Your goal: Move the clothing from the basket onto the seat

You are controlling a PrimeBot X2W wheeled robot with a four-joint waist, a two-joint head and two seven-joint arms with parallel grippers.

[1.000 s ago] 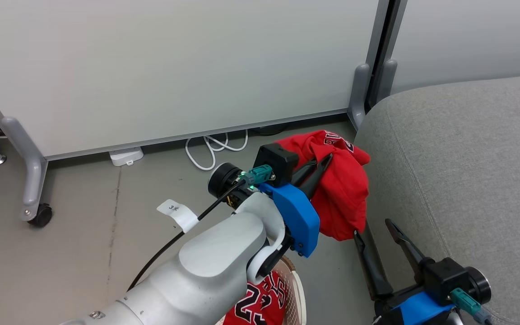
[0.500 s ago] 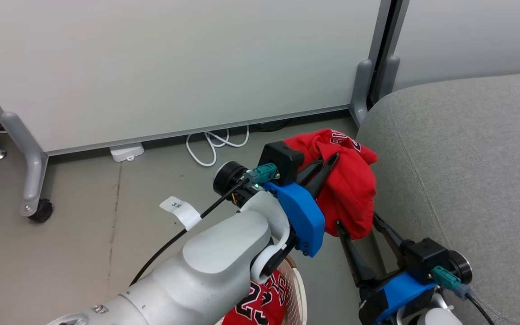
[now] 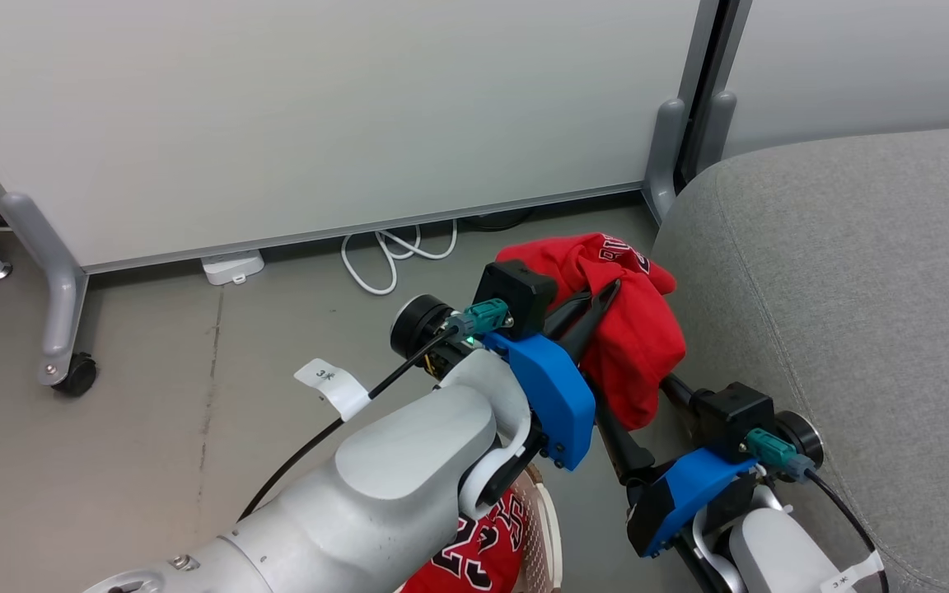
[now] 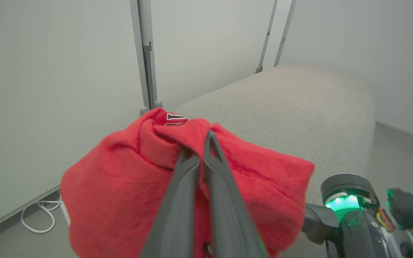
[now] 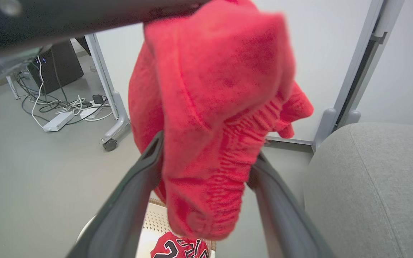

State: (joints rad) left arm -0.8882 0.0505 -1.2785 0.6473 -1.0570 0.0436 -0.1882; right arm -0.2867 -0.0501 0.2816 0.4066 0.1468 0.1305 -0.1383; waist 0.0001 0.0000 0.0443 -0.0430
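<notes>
Head view: left pincer (image 3: 609, 287) is clenched on a red jersey (image 3: 635, 346), fingers pressed together with a fold of cloth pinched near the tips. The jersey hangs bunched off that pincer, above the floor (image 3: 153, 428) and clear of the basket (image 3: 547, 519). Right pincer (image 3: 638, 395) sits just below the left one, released, fingers spread wide with the tips hidden under the hanging cloth. Right wrist view: the jersey's lower end droops between the two fingers, one on each side; can't tell if they touch it. Sofa cushion (image 3: 853, 288) is just right of both pincers; the jersey is close to its rounded side, not on it. The basket is below and behind the left pincer, mostly hidden by the left forearm (image 3: 409, 461). A second jersey (image 3: 483, 548) with black numerals lies inside. White cable (image 3: 376, 263) lies on the floor beyond the left pincer.
</notes>
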